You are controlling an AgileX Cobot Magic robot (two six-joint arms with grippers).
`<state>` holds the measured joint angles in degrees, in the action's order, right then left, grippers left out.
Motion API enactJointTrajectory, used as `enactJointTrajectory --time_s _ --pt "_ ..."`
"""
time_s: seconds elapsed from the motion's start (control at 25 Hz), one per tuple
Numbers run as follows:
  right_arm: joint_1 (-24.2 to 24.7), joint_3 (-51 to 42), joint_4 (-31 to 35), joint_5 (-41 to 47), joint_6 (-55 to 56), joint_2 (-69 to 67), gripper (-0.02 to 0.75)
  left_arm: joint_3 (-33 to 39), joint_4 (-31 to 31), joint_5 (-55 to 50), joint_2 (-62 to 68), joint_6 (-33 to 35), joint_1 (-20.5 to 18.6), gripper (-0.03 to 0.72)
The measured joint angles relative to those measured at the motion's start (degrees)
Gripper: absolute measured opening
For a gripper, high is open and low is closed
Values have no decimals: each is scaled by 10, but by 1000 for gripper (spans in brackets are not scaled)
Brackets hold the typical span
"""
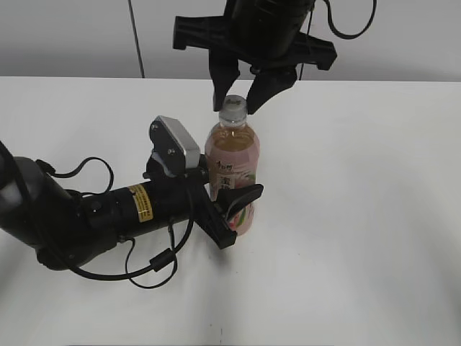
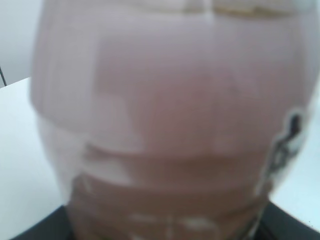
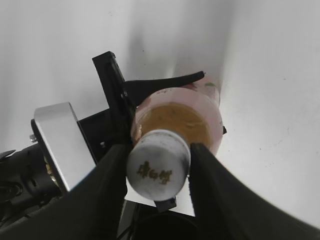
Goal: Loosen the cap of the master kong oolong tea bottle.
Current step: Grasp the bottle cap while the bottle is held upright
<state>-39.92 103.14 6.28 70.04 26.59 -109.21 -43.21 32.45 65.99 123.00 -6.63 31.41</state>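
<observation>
The master kong oolong tea bottle [image 1: 232,155] stands upright on the white table, amber-pink tea showing above its pink label. My left gripper [image 1: 232,207] is shut on the bottle's lower body from the left. The bottle [image 2: 170,100] fills the left wrist view, blurred. The white cap [image 1: 233,108] sits on the neck. My right gripper [image 1: 241,101] comes down from above with one finger on each side of the cap. In the right wrist view both fingers touch the cap [image 3: 158,162], so my right gripper [image 3: 159,167] is shut on it, above the bottle's shoulder [image 3: 175,117].
The white table [image 1: 360,216] stretches out around the bottle, with a grey wall behind it. My left arm's body and cables [image 1: 94,216] lie low across the table's left side. The left wrist camera housing [image 3: 62,140] sits close beside the bottle.
</observation>
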Motion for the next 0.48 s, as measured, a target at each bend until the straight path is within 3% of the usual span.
enactJointTrajectory --time_s 0.48 --pt "0 3 10 -2 -37 -8 279 0 -4 -1 0 -4 0 374"
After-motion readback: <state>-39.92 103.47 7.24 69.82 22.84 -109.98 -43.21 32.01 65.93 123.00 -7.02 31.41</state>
